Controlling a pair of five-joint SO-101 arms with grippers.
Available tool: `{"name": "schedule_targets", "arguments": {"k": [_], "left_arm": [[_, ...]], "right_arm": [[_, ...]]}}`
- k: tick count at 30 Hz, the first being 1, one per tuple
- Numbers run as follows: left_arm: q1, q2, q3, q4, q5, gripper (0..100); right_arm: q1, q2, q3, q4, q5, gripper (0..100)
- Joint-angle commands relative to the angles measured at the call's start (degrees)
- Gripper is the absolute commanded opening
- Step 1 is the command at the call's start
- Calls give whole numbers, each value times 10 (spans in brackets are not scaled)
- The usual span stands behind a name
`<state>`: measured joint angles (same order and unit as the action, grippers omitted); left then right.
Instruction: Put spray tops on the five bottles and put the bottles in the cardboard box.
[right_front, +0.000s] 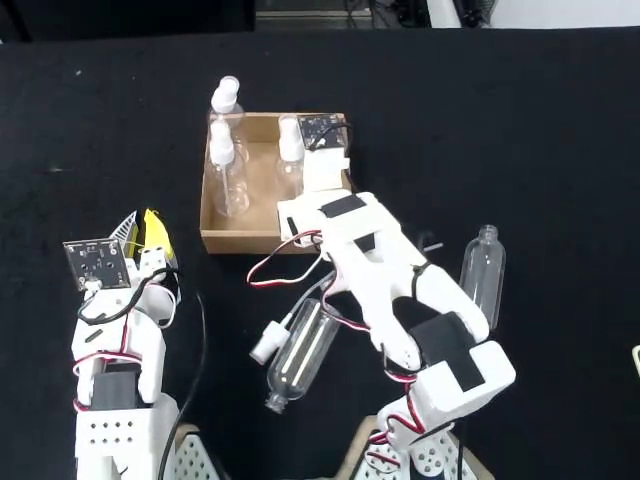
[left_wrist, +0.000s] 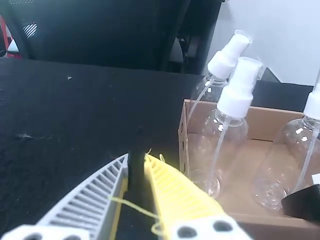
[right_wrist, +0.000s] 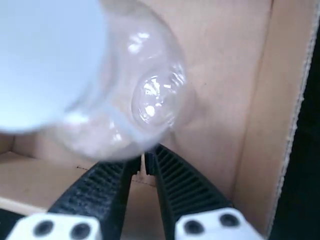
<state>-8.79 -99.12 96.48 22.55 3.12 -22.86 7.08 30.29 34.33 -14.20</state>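
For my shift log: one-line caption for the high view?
Right arm over the cardboard box with capped bottles; two uncapped bottles and a spray top lie outside.

**Q:** Specify the work surface.
**A:** A flat table covered in matte black fabric (right_front: 540, 120).
**Q:** What stands beyond its far edge?
**A:** A black office chair (left_wrist: 100, 30), with a plain white wall (left_wrist: 280, 35) beside it.

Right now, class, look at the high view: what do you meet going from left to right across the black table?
yellow-and-grey left gripper → open brown cardboard box → clear plastic bottle without a spray top
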Motion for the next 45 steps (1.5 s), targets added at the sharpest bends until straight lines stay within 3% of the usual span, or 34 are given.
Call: {"name": "schedule_targets", "arguments": {"k": [1,45], "left_arm": [[-5,3,12,-13,-4,47],[-5,3,12,-12,-4,47]], "right_arm": [[-2,-2,-30,3,-5,11],[2,-1,-29,-59,-4,11]]}}
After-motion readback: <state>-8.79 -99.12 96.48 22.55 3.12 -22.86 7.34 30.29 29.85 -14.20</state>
